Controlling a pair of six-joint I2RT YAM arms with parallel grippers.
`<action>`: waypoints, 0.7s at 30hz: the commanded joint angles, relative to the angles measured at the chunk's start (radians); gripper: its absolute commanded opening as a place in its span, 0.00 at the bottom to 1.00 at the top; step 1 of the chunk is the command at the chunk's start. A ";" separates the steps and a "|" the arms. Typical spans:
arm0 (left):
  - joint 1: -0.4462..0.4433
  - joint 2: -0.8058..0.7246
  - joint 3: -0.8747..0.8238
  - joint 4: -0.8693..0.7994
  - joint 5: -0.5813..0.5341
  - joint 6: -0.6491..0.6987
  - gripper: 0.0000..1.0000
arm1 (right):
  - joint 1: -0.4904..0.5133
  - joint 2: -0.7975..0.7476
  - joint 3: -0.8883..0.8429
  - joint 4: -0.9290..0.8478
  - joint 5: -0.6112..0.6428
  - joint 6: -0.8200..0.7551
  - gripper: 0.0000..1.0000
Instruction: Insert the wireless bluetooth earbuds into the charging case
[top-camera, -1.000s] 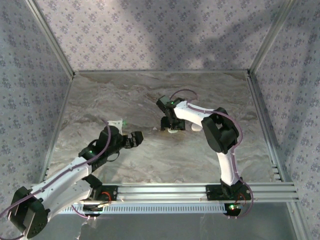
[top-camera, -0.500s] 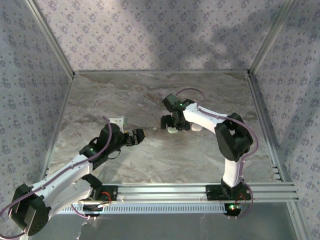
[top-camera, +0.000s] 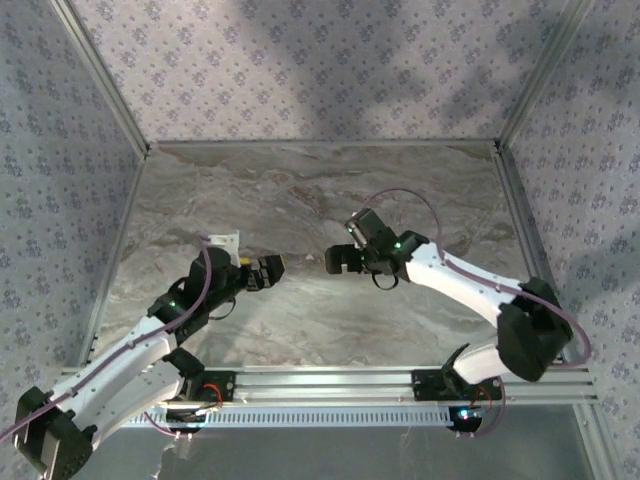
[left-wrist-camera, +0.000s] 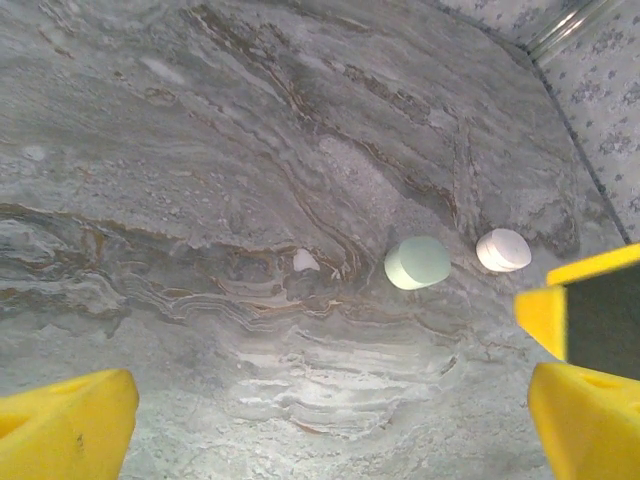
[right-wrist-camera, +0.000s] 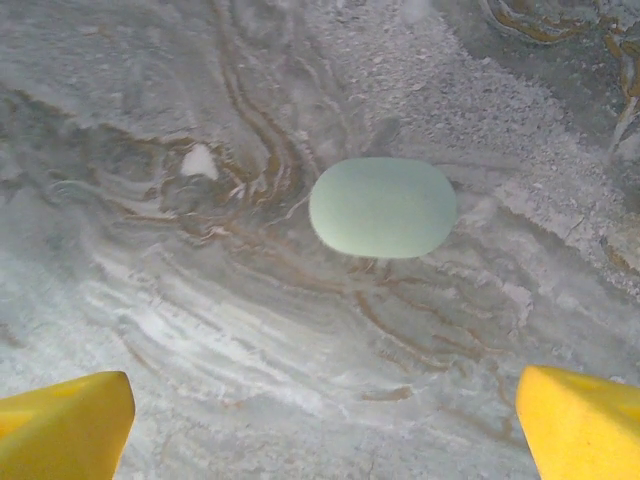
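Right gripper spread (empty), case unobstructed

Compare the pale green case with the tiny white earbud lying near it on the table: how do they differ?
Colour: the pale green case has a mint tint, while the earbud is white.
Size: the case is many times larger than the earbud.
Shape: the case is a smooth rounded oval, while the earbud is a small irregular speck.
Both lie apart from each other on the marble table, and nothing grips either.
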 joint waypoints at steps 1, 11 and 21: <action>0.004 -0.052 0.022 -0.063 -0.045 0.024 1.00 | 0.030 -0.102 -0.060 0.053 0.060 -0.028 1.00; 0.004 -0.170 -0.012 -0.187 -0.117 0.004 1.00 | 0.080 -0.421 -0.262 0.085 0.232 -0.018 1.00; 0.013 -0.103 0.023 -0.249 -0.198 0.093 1.00 | 0.073 -0.499 -0.316 0.053 0.338 -0.094 1.00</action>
